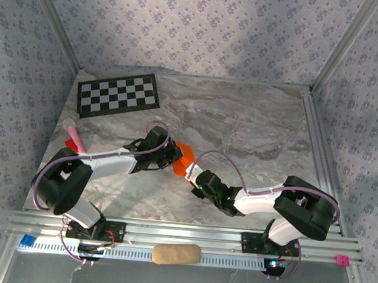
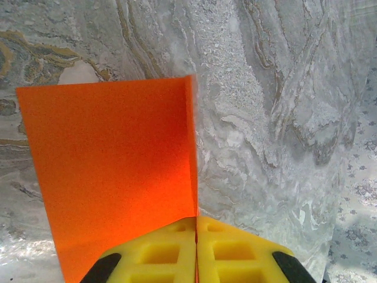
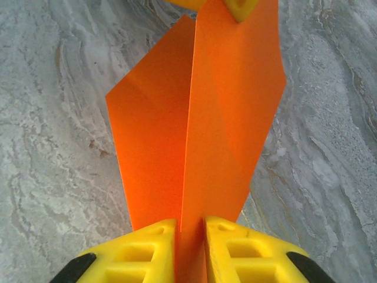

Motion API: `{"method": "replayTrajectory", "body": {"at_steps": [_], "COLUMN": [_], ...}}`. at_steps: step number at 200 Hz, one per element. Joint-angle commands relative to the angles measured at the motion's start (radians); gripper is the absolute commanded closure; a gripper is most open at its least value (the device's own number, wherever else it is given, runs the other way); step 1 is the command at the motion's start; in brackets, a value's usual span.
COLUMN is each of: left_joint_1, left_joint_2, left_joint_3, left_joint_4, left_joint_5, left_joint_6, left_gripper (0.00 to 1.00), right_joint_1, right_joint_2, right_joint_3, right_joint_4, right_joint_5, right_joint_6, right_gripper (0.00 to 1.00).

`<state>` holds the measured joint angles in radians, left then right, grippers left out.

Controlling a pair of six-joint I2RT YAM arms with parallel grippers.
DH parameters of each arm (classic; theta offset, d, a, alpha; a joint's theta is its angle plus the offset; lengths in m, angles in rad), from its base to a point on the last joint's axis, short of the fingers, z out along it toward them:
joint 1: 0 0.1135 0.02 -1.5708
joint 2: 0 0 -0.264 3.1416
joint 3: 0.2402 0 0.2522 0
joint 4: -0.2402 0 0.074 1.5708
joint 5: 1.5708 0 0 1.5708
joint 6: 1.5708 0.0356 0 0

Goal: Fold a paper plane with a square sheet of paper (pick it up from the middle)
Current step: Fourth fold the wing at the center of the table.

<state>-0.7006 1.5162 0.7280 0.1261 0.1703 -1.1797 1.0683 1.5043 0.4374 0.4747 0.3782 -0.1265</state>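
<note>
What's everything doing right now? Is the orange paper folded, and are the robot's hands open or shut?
square sheet of paper: folded along a centre crease, between both grippers.
left gripper: shut on the paper's edge.
right gripper: jaws narrow around the paper; grip unclear.
checkerboard sheet: lying flat on the table.
red and pink object: lying on the table.

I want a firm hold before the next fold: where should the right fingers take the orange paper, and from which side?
Take the paper on its centre crease, from the end opposite the left fingers, one finger each side. It stands folded in a V; its flaps would likely bend.
</note>
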Motion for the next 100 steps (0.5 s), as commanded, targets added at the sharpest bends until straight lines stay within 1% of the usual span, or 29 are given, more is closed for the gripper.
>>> {"method": "replayTrajectory", "body": {"at_steps": [1,49,100], "left_joint_1": [-0.001,0.000,0.001], "left_joint_2": [-0.025,-0.028,-0.027], "left_joint_3": [0.015,0.013,0.014], "left_joint_4": [-0.025,-0.023,-0.020], "left_joint_5": [-0.012,-0.015,-0.014], "left_joint_6": [-0.010,-0.012,-0.012], "left_gripper": [0.90,0.90,0.90], "right_joint_1": [-0.005,-0.011,-0.024], "right_joint_2": [-0.007,-0.009,-0.004], "right_joint_3": [-0.006,-0.008,-0.008], "right_joint_4": [0.023,0.016,0.006], "right_joint_5": [-0.005,-0.015,-0.026], "right_joint_6": [0.032,0.051,0.068], "right_gripper": [0.80,0.82,0.80]}}
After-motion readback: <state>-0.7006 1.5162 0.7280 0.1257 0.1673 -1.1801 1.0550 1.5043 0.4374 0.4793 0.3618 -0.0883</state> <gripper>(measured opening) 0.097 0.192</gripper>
